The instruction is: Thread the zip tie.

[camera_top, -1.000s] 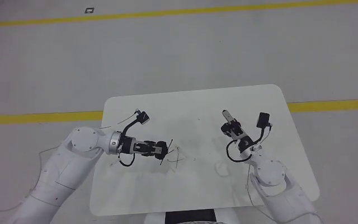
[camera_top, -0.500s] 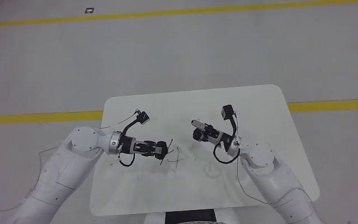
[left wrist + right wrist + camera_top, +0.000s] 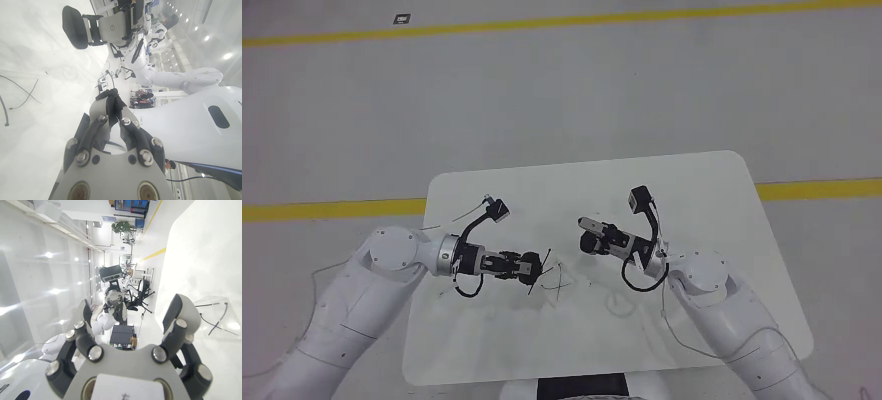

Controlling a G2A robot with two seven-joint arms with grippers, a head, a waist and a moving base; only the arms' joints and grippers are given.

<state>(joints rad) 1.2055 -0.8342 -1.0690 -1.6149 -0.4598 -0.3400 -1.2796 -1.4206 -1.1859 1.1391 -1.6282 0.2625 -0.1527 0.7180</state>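
Observation:
My left gripper (image 3: 538, 266) hovers over the table's left-centre, its black-padded fingers shut (image 3: 112, 95). A thin black zip tie (image 3: 546, 260) crosses its tip and seems pinched there, pointing away from the robot. Several more loose black zip ties (image 3: 560, 281) (image 3: 26, 95) (image 3: 217, 324) lie crossed on the white table (image 3: 692, 190) just right of that gripper. My right gripper (image 3: 586, 233) (image 3: 130, 306) stands open a short way right of them, facing the left gripper (image 3: 115, 308), with nothing between its fingers.
A clear plastic sheet (image 3: 211, 300) lies under the loose ties. The table's far half and right side are bare white surface. Its rounded edge (image 3: 170, 236) drops to a grey floor with yellow lines (image 3: 542, 22).
The right arm has swung from the table's right side in toward the centre and now faces the left gripper. The left arm and the ties have stayed put.

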